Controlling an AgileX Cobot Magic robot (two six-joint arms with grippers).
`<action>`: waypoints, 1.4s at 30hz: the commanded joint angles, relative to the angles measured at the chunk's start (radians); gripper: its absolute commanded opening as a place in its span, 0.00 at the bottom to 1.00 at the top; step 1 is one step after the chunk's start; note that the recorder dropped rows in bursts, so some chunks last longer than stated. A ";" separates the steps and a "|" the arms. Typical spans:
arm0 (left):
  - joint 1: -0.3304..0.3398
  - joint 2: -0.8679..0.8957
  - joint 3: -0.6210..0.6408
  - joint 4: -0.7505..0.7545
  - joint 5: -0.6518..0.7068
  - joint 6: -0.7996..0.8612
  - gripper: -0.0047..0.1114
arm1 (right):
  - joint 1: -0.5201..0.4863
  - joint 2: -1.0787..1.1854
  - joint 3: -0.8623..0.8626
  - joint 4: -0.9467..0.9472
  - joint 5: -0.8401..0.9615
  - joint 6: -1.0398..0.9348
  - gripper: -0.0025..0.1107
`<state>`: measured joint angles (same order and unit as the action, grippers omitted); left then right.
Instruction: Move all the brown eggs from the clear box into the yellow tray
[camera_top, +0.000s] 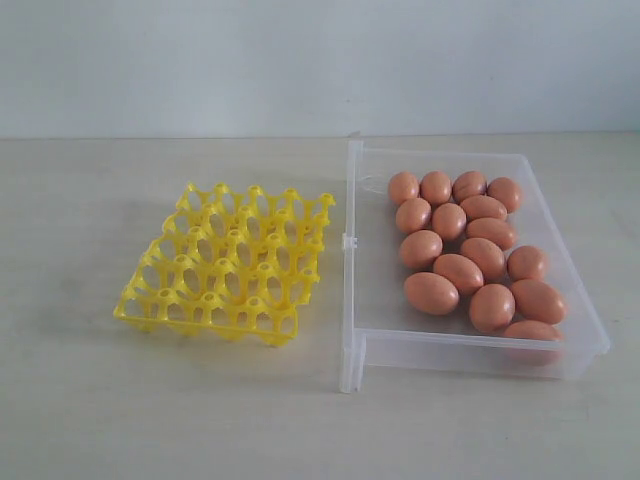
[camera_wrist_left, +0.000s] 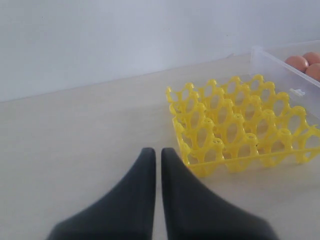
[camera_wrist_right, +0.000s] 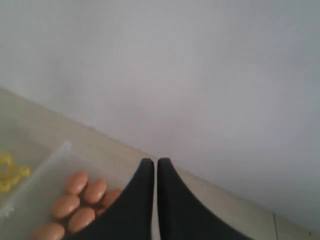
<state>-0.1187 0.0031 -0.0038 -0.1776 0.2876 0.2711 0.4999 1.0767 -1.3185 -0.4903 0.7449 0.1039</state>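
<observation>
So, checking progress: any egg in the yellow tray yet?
No, the yellow tray has only empty cups; the brown eggs lie in the clear box.

Orange-brown eggs (camera_top: 459, 272), translucent clear box (camera_top: 580, 300), bright yellow lattice tray (camera_top: 228, 262).

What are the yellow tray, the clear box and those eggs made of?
Yellow tray: apparently moulded plastic, glossy, uniformly bright thin lattice. Clear box: translucent plastic, table visible through hazy walls. Brown eggs: smooth, evenly orange-brown, soft sheen; real or imitation, I cannot tell.
</observation>
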 joint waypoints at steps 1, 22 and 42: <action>-0.006 -0.003 0.004 0.002 -0.004 0.000 0.07 | -0.001 0.231 -0.092 0.003 0.128 -0.009 0.02; -0.006 -0.003 0.004 0.002 -0.004 0.000 0.07 | -0.192 0.931 -0.290 0.643 -0.036 -0.069 0.03; -0.006 -0.003 0.004 0.002 -0.004 0.000 0.07 | -0.192 1.077 -0.299 0.663 -0.097 -0.024 0.55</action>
<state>-0.1187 0.0031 -0.0038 -0.1776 0.2876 0.2711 0.3158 2.1449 -1.6120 0.1689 0.6572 0.0785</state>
